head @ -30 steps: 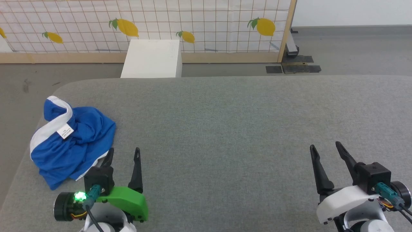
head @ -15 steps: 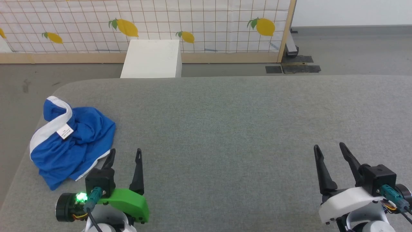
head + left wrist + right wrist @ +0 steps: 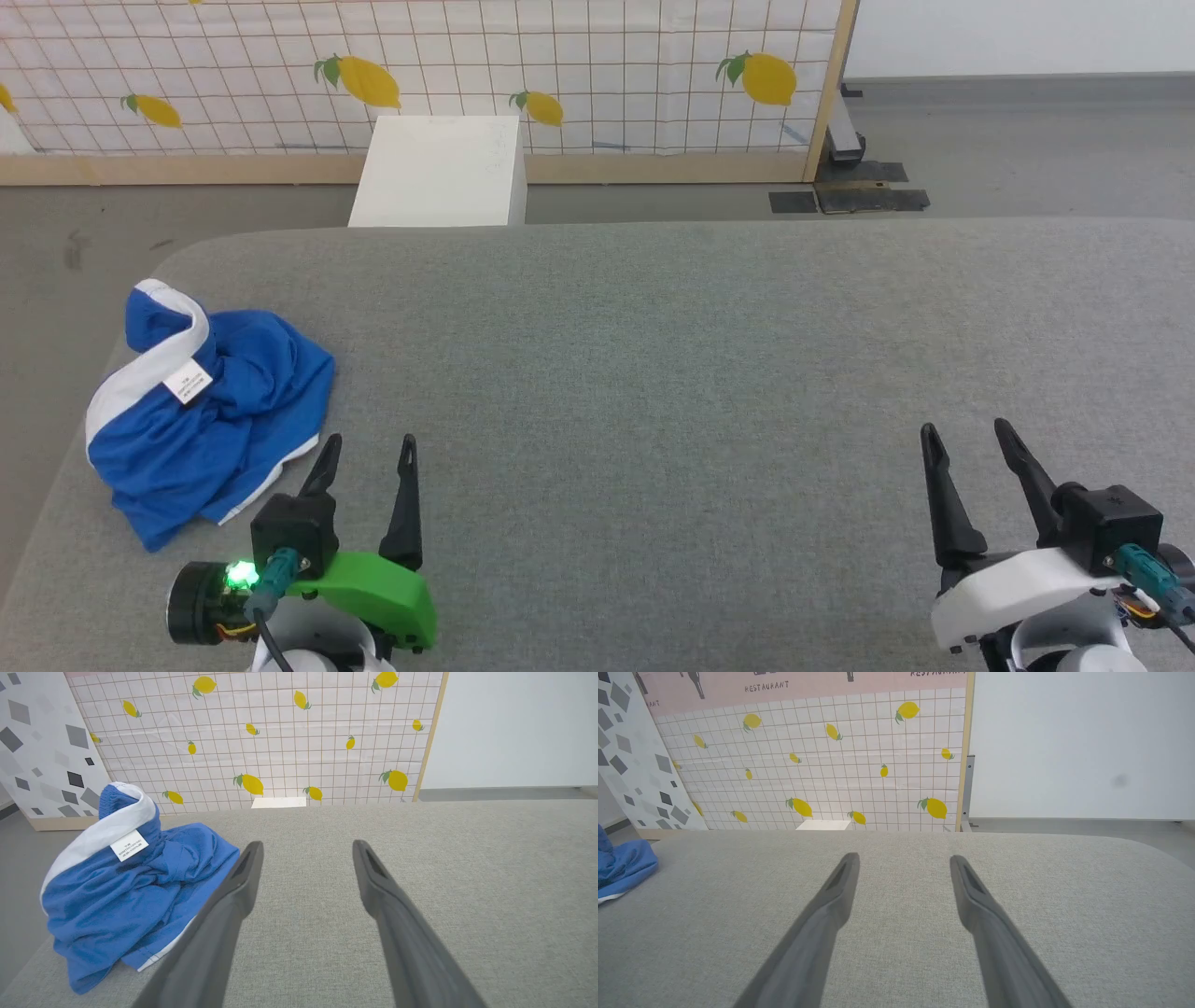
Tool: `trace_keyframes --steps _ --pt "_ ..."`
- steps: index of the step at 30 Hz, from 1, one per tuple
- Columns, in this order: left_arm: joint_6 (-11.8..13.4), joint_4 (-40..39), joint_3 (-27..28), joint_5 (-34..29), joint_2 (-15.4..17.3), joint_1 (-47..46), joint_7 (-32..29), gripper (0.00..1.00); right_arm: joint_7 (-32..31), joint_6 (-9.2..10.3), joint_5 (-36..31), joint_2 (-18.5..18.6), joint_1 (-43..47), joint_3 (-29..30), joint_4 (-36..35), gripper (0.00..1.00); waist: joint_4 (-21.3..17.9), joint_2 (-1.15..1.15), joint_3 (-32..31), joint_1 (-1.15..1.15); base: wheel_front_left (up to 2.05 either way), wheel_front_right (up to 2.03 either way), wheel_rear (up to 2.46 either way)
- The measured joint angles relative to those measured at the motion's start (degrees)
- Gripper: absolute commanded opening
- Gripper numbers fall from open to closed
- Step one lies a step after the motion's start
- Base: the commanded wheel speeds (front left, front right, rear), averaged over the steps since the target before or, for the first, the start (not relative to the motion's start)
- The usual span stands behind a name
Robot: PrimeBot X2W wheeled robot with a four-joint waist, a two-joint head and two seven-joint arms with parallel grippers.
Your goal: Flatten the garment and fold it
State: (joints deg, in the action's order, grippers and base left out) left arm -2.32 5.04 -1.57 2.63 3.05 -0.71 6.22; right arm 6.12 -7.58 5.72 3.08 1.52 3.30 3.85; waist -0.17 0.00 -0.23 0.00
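Blue shorts [image 3: 201, 401] lie crumpled in a heap at the table's [image 3: 653, 373] left edge, and nothing's flattened yet, we'd say. Our left fingers [image 3: 405, 495] are spread wide and empty, likely readied for a first pinch, tips just beside the heap's near hem. Our right fingers [image 3: 945, 495], equally wide, hover well apart from it.

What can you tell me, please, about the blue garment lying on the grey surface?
The garment is bright blue soft fabric, crumpled in a heap, not flattened. A broad white band curves over its raised top, bearing a small white label; white trim edges its near hem. It rests near the left edge of the grey padded surface, unheld.
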Motion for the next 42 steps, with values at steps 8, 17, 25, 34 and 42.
trace_keyframes --steps 8,17,25,34,42 --pt "-0.18 0.6 -0.1 0.41 0.0 -0.02 1.0 1.0 0.97 -0.01 1.02 -0.01 0.1 0.14 0.78 1.0 0.09 0.0 -0.06 0.0 0.0 0.0 0.0" --pt "-0.65 1.35 -0.19 0.49 0.0 -0.07 2.03 1.0 2.0 0.0 1.97 -0.01 0.3 0.53 1.51 1.0 0.15 0.0 0.01 0.0 0.0 0.0 0.0" --pt "-0.73 1.98 -0.22 0.76 0.0 -0.14 2.94 1.0 3.01 -0.01 2.65 -0.01 0.32 0.86 2.2 1.0 0.8 0.0 0.0 0.0 0.0 0.0 0.0" --pt "-1.15 2.76 -0.03 1.82 0.0 -0.33 4.03 1.0 4.0 0.0 2.86 -0.01 0.33 0.52 3.24 1.0 3.4 0.0 -0.14 0.0 0.0 0.0 0.0" --pt "-1.21 3.7 0.22 2.07 0.01 -0.46 4.98 1.0 5.03 0.0 2.96 -0.03 0.47 0.04 4.24 1.0 8.07 0.0 -0.53 0.0 0.0 0.0 0.0"
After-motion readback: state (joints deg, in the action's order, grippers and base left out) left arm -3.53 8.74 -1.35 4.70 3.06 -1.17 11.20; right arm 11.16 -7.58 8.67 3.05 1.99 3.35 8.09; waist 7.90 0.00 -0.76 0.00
